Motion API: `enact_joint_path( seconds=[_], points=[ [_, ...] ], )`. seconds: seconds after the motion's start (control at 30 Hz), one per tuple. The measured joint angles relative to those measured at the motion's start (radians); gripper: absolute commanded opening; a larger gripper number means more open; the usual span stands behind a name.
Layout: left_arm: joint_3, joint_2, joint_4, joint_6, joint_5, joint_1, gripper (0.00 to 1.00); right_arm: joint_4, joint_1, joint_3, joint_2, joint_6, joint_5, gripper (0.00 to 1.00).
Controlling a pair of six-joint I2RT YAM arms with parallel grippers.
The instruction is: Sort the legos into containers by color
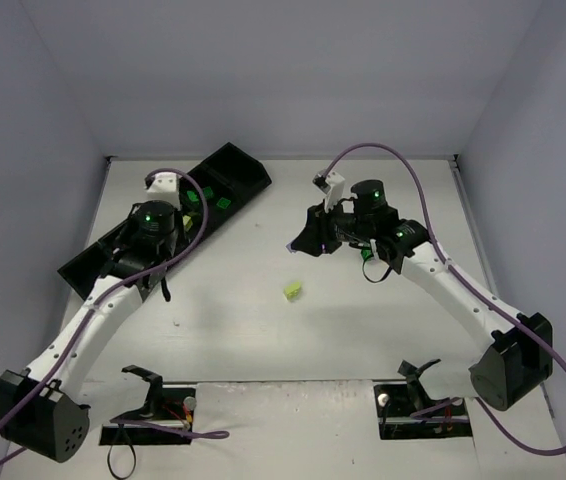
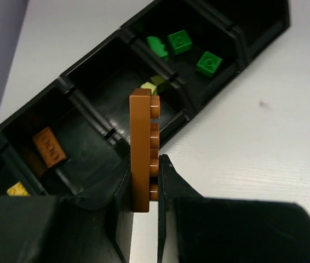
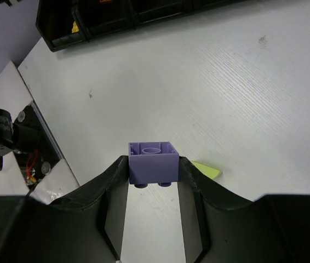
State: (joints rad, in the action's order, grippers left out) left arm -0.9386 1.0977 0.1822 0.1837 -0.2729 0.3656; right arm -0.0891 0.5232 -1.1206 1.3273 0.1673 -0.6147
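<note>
— Pale grey walls (image 1: 263,70) and a white table (image 1: 223,340) are shown from above. What is laid out around the arms?

— One lime brick (image 1: 292,291) is seen loose on the table, between the two arms. A long black tray (image 1: 238,165) is set diagonally at the far left, and its middle is covered by the left arm's wrist (image 1: 148,225).

— What is kept in the tray?

— Its compartments are revealed best by the left wrist camera: three green bricks (image 2: 179,41) in one, lime pieces (image 2: 149,86) in the next, a brown brick (image 2: 49,147) in the one after, and a yellow brick (image 2: 17,190) at the frame's edge.

— And the grippers?

— Their jaws cannot be made out from above. In its own view, the left gripper (image 2: 145,174) is clamped on a long brown plate (image 2: 140,137), held on edge over the tray. The right gripper (image 3: 154,171) is closed around a purple brick (image 3: 153,160), held over bare table, well apart from the tray, with the lime brick just beside it.
</note>
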Motion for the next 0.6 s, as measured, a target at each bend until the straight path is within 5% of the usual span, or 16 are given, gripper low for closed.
enact_joint_path(
  seconds=[0.27, 0.47, 0.6],
  points=[
    [0.000, 0.000, 0.136, 0.184, -0.021, -0.175, 0.00, -0.006, 0.000, 0.034, -0.011, -0.016, 0.008, 0.00],
    [-0.016, 0.185, 0.161, 0.240, 0.015, -0.320, 0.00, -0.009, 0.000, 0.063, -0.062, -0.015, 0.014, 0.00],
    [-0.048, 0.308, 0.167, 0.251, 0.037, -0.372, 0.09, -0.008, 0.000, 0.066, -0.085, -0.016, 0.019, 0.00]
  ],
)
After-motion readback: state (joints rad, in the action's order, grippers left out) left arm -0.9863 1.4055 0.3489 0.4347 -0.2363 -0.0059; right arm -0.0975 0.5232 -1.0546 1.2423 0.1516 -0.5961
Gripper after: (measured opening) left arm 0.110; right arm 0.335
